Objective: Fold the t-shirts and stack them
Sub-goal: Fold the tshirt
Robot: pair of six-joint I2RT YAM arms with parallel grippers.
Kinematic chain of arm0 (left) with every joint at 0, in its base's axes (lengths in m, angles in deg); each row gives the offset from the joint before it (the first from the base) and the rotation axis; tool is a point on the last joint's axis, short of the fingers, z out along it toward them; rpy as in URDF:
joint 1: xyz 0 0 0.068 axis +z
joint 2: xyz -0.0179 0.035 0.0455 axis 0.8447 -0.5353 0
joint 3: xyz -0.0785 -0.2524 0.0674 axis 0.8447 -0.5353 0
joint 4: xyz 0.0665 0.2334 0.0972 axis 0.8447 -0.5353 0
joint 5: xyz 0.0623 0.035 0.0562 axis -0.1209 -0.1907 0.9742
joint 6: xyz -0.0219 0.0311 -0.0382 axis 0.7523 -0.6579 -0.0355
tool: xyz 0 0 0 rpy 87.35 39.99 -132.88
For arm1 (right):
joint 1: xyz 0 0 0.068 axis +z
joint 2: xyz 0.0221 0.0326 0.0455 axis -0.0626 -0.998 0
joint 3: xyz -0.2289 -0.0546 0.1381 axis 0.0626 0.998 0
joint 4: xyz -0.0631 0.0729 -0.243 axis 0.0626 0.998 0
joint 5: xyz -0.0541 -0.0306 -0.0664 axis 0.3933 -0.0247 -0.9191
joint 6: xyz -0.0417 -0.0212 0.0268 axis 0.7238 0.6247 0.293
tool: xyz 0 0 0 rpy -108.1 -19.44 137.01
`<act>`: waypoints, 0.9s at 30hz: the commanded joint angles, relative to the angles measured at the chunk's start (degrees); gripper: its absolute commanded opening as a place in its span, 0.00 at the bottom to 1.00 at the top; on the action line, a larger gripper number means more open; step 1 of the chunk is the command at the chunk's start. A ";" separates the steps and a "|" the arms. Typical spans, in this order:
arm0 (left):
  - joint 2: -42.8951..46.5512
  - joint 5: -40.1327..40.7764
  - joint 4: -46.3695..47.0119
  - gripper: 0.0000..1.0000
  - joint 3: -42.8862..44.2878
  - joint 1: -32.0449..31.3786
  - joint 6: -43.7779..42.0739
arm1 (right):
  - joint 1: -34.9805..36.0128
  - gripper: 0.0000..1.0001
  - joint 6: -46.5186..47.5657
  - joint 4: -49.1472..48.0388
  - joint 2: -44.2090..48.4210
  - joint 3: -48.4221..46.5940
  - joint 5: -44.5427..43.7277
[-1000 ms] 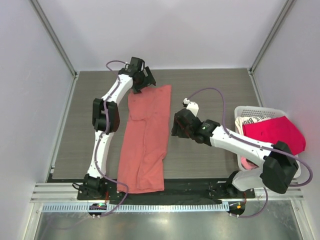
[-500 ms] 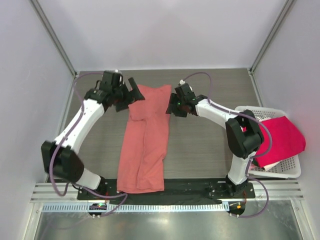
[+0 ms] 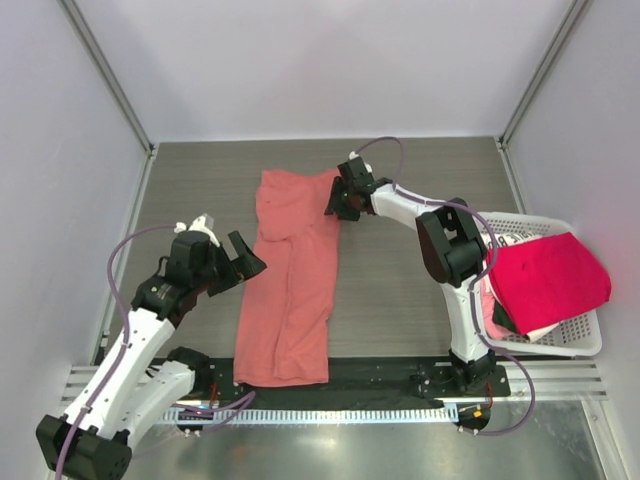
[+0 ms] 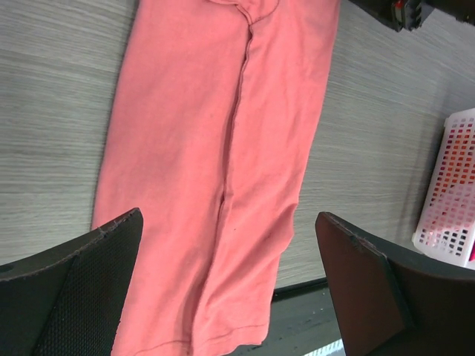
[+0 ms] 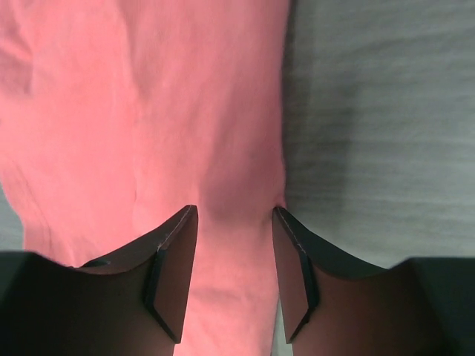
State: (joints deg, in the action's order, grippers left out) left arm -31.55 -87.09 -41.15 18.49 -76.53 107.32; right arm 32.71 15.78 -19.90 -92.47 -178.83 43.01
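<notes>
Wrist view shows right tool [image 5: 231,222] spread over salmon shirt [image 5: 148,111].

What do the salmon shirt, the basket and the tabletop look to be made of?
Salmon shirt: soft matte knit cloth, probably cotton jersey; it creases and shows stitched seams.
Basket: white, slightly glossy plastic, judging by its moulded lattice wall.
Tabletop: grey wood-grain surface, likely laminate rather than bare wood; fine streaks, flat even finish.
</notes>
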 commanded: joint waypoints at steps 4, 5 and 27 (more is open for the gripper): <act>6.53 0.77 1.85 1.00 -4.40 -0.26 0.11 | -2.67 0.49 0.31 0.17 -4.74 -6.22 -2.53; 6.97 0.86 2.21 1.00 -5.01 -0.35 0.55 | -2.93 0.49 0.75 0.26 -5.36 -6.92 -2.53; -3.38 -1.86 18.11 1.00 -13.54 -0.35 1.08 | -17.07 0.18 3.83 4.65 -25.84 -43.09 14.56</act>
State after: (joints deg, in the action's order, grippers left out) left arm -32.75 -87.18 -29.22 4.87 -76.66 108.06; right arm 18.97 18.21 -16.25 -115.38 -213.13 50.88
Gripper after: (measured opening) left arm 0.994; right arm 0.145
